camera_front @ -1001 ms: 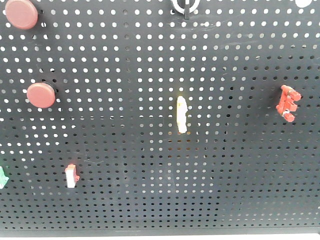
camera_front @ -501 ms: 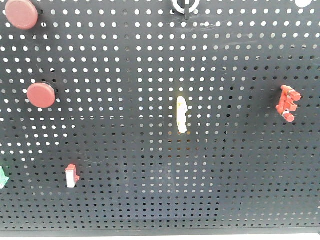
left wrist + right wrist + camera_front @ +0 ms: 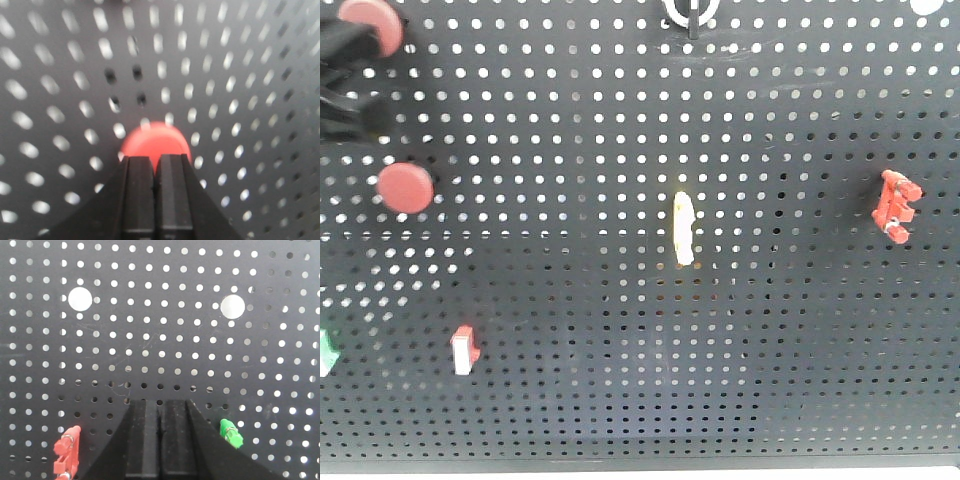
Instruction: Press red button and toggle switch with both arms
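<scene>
In the left wrist view my left gripper is shut and empty, its tips right in front of a round red button on the black pegboard; whether they touch cannot be told. The front view shows two round red buttons at the left, with my black left arm blurred between them. The red ridged toggle switch sits at the right. In the right wrist view my right gripper is shut and empty, facing the board, with the toggle switch to its lower left, apart from it.
A pale yellow lever sits mid-board. A small red-and-white switch and a green one are at the lower left. A green lever is right of my right gripper. Two large round holes lie above it.
My black left arm has come into the front view at the top left, in front of the upper button. The board's switches look unchanged.
</scene>
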